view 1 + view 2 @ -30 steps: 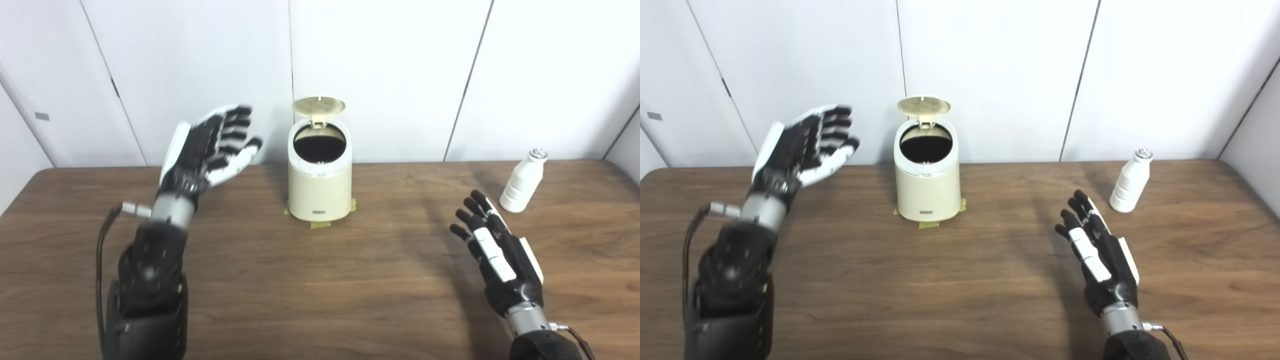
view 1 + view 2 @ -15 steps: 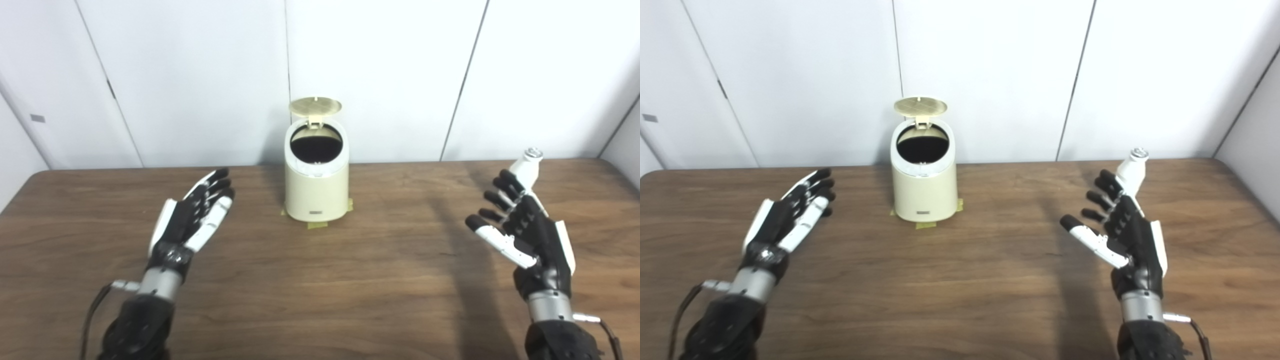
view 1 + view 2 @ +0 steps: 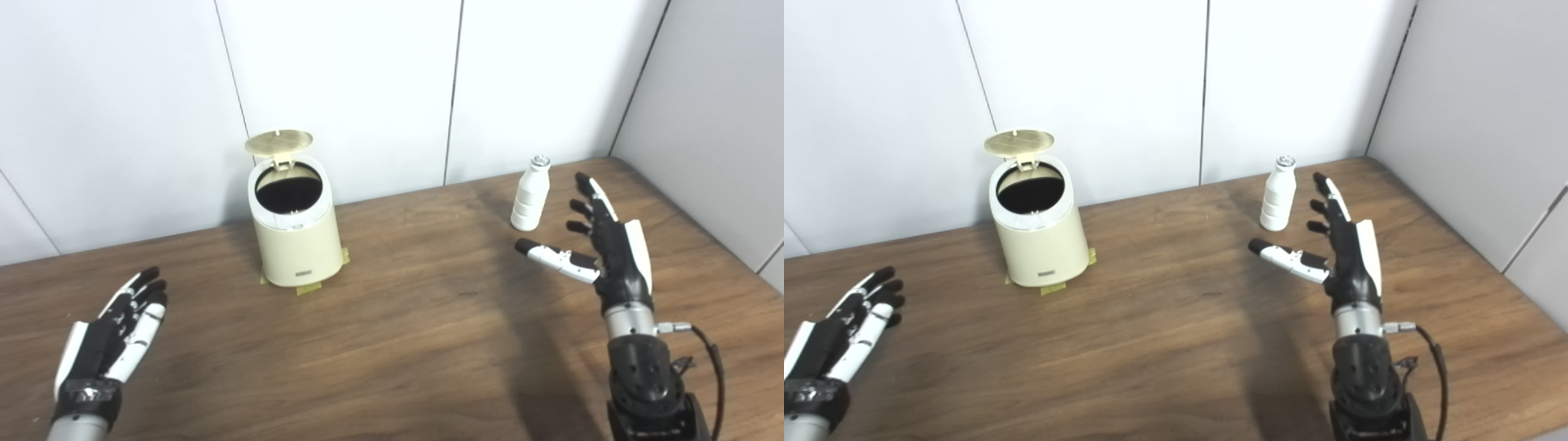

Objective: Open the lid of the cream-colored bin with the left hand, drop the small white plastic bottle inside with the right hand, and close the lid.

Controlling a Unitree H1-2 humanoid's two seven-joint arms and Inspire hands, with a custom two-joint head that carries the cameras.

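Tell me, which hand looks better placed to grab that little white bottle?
The right hand: it is open, right beside the upright bottle. The left hand rests far off, left of the bin, whose lid stands open.

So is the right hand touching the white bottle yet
Apart. The right eye view shows bare table and wall between the open right hand and the upright white bottle.

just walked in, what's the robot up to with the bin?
The cream-colored bin stands on the table with its lid already flipped open. The small white plastic bottle stands upright, untouched, off to the bin's right. The right hand is open just beside the bottle, not touching it. The left hand is open and low near the table's front left, holding nothing.
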